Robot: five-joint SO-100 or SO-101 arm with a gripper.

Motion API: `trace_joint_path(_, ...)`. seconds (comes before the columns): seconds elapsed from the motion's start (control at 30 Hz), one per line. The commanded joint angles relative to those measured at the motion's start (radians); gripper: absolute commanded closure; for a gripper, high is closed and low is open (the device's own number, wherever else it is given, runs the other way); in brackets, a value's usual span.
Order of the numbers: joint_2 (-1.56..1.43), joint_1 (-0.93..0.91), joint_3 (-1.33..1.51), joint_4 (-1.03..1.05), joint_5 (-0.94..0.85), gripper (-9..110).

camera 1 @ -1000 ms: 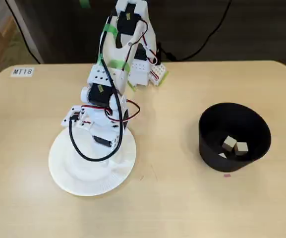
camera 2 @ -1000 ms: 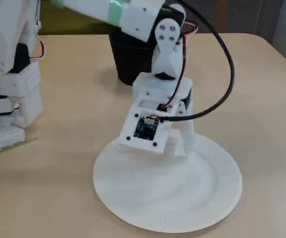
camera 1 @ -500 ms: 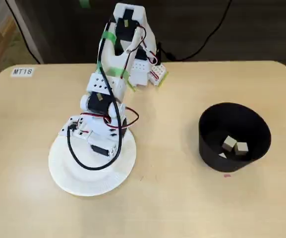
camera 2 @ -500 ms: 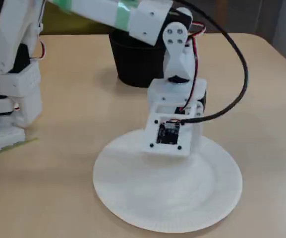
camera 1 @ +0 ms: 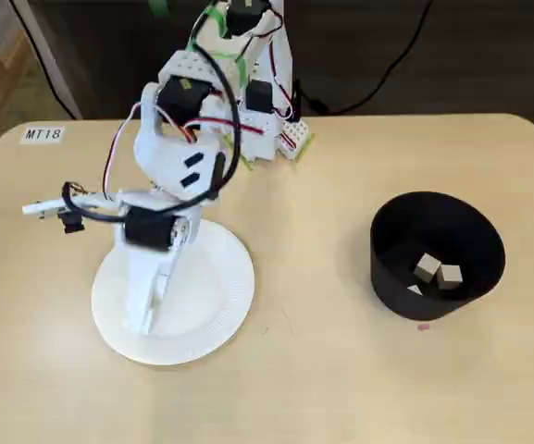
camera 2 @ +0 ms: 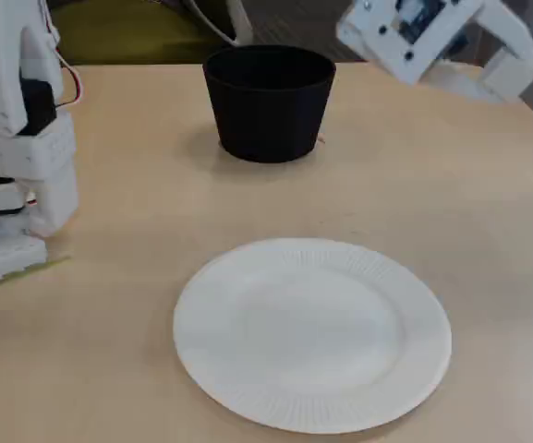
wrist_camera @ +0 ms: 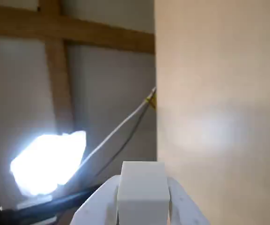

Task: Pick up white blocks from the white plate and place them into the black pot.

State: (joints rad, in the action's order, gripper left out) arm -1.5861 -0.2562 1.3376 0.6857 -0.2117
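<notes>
The tool (wrist_camera: 142, 206) grips a white block (wrist_camera: 142, 187) between its two fingers (wrist_camera: 184, 211), as the wrist view shows: the cube sits square in the narrow gap, with the pale counter (wrist_camera: 219, 117) filling the right half of that view and a window frame and a bright glare on the left. In a fixed view from above, the arm (camera 1: 179, 157) reaches out from its base at the far edge of the counter (camera 1: 341, 370), and the tool (camera 1: 143, 314) hangs over the white plate (camera 1: 216, 296), well clear of it; the block itself cannot be made out there. The plate lies toward the left side of the counter in that view, and its surface looks bare in a fixed view from the side (camera 2: 312, 332). The black pot (camera 1: 391, 277) stands well apart from the plate, near the right edge, upright, with two cream blocks (camera 1: 438, 271) lying side by side on its dark floor. In the side view the pot (camera 2: 268, 106) stands beyond the plate, and part of the raised arm (camera 2: 432, 37) shows at the upper right.
</notes>
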Motion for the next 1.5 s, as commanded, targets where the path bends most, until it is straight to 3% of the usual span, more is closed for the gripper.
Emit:
trace_joint_path(0.0, -0.118, 0.055, -0.043, -0.101, -0.008, 104)
trace_joint_path(0.23, -0.264, 0.21, -0.035, -0.167, -0.009, 104)
trace_joint_path(0.43, -0.425, 0.471, 0.081, -0.167, -0.061, 104)
trace_joint_path(0.8, -0.632, 0.864, 0.632, -0.262, -0.106, 104)
trace_joint_path(1.03, -0.592, 0.908, 0.838, -0.295, -0.138, 104)
trace_joint_path(1.47, -0.453, 0.919, 0.853, -0.285, -0.147, 101)
